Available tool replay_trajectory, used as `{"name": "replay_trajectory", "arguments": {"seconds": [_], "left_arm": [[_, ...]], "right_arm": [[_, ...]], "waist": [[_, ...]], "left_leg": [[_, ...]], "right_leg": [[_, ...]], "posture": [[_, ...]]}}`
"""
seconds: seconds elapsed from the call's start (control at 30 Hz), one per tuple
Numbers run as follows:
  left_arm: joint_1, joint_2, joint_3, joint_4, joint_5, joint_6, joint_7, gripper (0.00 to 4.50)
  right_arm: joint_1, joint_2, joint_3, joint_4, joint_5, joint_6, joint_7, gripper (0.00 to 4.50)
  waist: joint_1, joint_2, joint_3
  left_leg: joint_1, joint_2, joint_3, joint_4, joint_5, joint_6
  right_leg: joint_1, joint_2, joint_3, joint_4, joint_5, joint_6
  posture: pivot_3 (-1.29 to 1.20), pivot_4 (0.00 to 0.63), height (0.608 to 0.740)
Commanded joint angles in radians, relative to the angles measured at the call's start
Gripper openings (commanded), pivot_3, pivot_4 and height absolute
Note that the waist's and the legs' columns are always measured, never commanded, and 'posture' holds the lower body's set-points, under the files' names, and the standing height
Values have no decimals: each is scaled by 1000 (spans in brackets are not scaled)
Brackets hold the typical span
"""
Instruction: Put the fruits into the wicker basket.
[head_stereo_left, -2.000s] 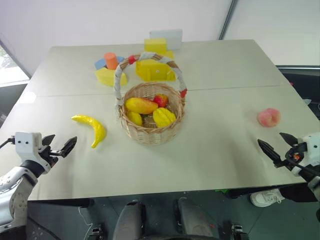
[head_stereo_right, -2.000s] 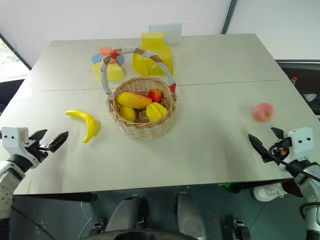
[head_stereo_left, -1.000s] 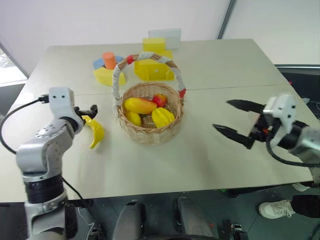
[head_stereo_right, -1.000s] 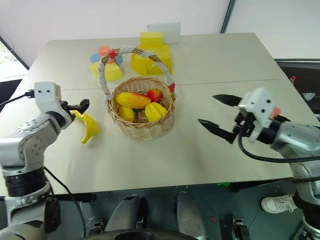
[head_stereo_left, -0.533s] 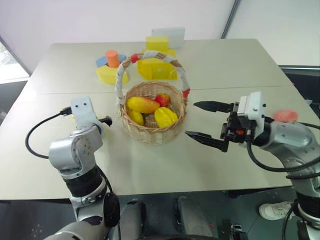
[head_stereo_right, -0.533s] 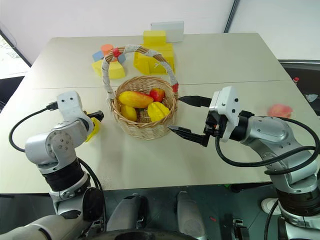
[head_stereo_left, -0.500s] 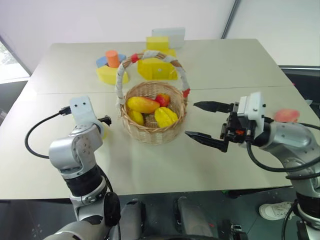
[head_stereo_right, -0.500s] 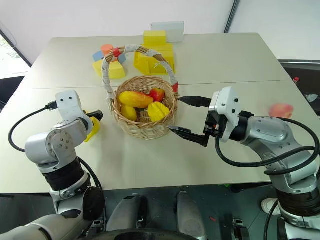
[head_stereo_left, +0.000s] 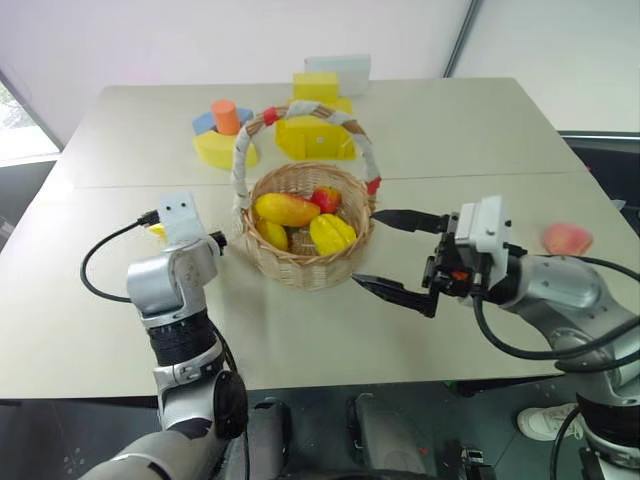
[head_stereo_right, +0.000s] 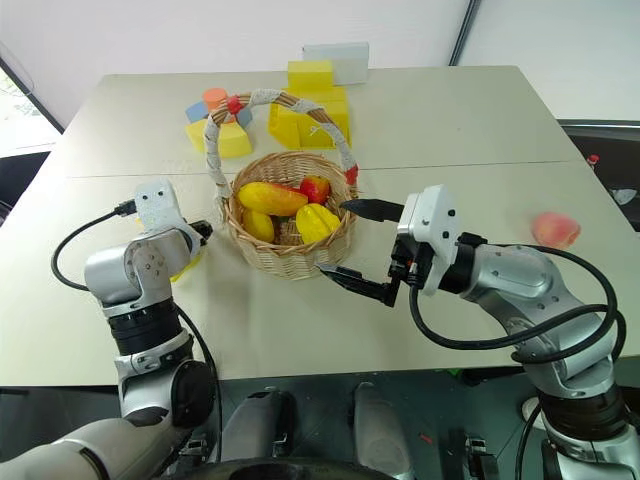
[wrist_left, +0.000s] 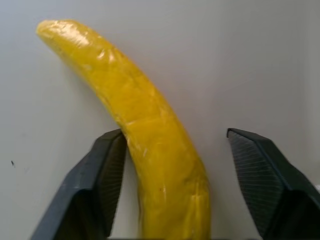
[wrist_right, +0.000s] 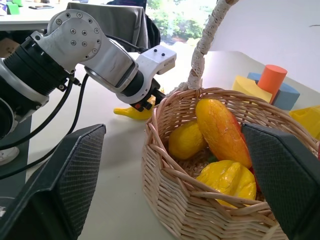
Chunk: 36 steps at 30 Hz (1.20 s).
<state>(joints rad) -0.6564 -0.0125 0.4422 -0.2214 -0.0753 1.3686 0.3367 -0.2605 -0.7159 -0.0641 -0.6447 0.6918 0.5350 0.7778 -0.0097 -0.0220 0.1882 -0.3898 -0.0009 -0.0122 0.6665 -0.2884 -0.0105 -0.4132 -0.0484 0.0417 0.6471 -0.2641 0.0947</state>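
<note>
The yellow banana (wrist_left: 150, 150) lies on the table to the left of the wicker basket (head_stereo_left: 300, 272). My left gripper (wrist_left: 175, 145) is open and straddles it: one finger (wrist_left: 107, 170) touches its side, the other stands apart. In the head views the left arm hides most of the banana (head_stereo_right: 186, 264). The basket holds a mango (head_stereo_left: 285, 209), a red piece (head_stereo_left: 324, 198) and two yellow pieces. My right gripper (head_stereo_left: 365, 248) hovers wide open and empty just to the right of the basket. The pink peach (head_stereo_left: 567, 238) lies far right on the table.
Foam blocks (head_stereo_left: 225, 135), a yellow block box (head_stereo_left: 315, 130) and a white box (head_stereo_left: 338, 72) stand behind the basket. The basket's tall arched handle (head_stereo_left: 240, 165) rises from its left side over to its right. The table's front edge (head_stereo_left: 330, 385) runs just beneath both arms.
My left gripper has come down over the banana and its fingers have narrowed around it. The right gripper has drifted left, closer to the basket's side, staying open.
</note>
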Motion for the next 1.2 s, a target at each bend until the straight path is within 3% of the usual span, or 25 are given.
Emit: {"name": "replay_trajectory", "arguments": {"seconds": [0.03, 0.1, 0.27, 0.33, 0.4, 0.47, 0.57, 0.67, 0.97, 1.07, 1.2], "left_arm": [[-10, 5, 6, -17, 18, -16, 4, 1608], [-5, 10, 2, -21, 31, -16, 6, 868], [52, 110, 8, -78, 14, -134, -85, 864], [116, 202, -4, -140, -56, -314, -262, 864], [268, 322, 16, -246, -165, -585, -569, 864], [388, 398, 35, -294, -222, -758, -741, 864], [477, 458, 137, -336, -386, -827, -901, 864], [487, 534, 120, -402, -524, -792, -991, 864], [303, 722, -93, -555, -826, -621, -1009, 864], [225, 774, -247, -540, -762, -584, -1000, 864], [109, 800, -482, -430, -543, -671, -1032, 864]], "right_arm": [[-6, 5, -11, -40, 11, -6, -11, 4500], [-5, 5, -9, -41, 11, -6, -13, 4500], [-5, 0, -13, -26, 3, -13, -8, 4500], [-5, -6, -21, -12, -3, -19, -1, 4500], [-5, -13, -31, 8, -13, -28, 9, 4500], [-8, -15, -34, 26, -20, -36, 16, 4500], [-24, -11, -26, 79, -41, -60, 41, 4500], [-39, -1, -11, 132, -65, -85, 66, 4500], [-55, 20, 0, 212, -110, -134, 100, 4500], [-45, 25, -11, 206, -115, -135, 92, 4500], [-17, 25, -31, 188, -125, -137, 69, 4500]], "waist": [[0, 0, 0], [1, 0, 0], [-5, 0, 0], [-7, 0, 0], [-9, 0, 0], [-5, 1, 0], [3, 1, 0], [5, 0, 0], [-5, 0, 0], [-6, 0, 0], [-1, 0, 0]], "left_leg": [[0, 0, 0, 0, 0, 0], [0, 0, 0, 0, 0, 0], [0, 0, 0, 0, 0, 0], [0, 1, 1, -1, 0, 0], [-2, 2, 2, -2, 2, -4], [-2, 3, 4, -3, 3, -6], [-2, 1, 4, -4, 2, -4], [-2, 0, 4, -2, 2, -3], [-1, -2, 3, -1, 0, 0], [0, 0, 3, -1, 0, 1], [0, 0, 3, 0, 0, 1]], "right_leg": [[0, 0, 0, 0, 0, 0], [0, 0, 0, 0, 0, 0], [-1, 0, 0, 0, 0, 0], [-2, 0, 0, 1, 0, 0], [-5, -1, 1, 1, 0, -1], [-7, -2, 2, 1, 0, -2], [-6, -7, 1, 0, 0, -2], [-4, -9, 0, -1, -2, -5], [-1, -8, -1, -1, 1, -1], [-1, -4, -1, 0, 1, -1], [0, 1, 0, 0, 0, -1]], "posture": [[0, 150, 740], [0, 150, 740], [0, 150, 740], [0, 150, 740], [0, 150, 740], [0, 150, 740], [0, 150, 740], [0, 150, 740], [0, 150, 740], [0, 150, 740], [0, 150, 740]]}}
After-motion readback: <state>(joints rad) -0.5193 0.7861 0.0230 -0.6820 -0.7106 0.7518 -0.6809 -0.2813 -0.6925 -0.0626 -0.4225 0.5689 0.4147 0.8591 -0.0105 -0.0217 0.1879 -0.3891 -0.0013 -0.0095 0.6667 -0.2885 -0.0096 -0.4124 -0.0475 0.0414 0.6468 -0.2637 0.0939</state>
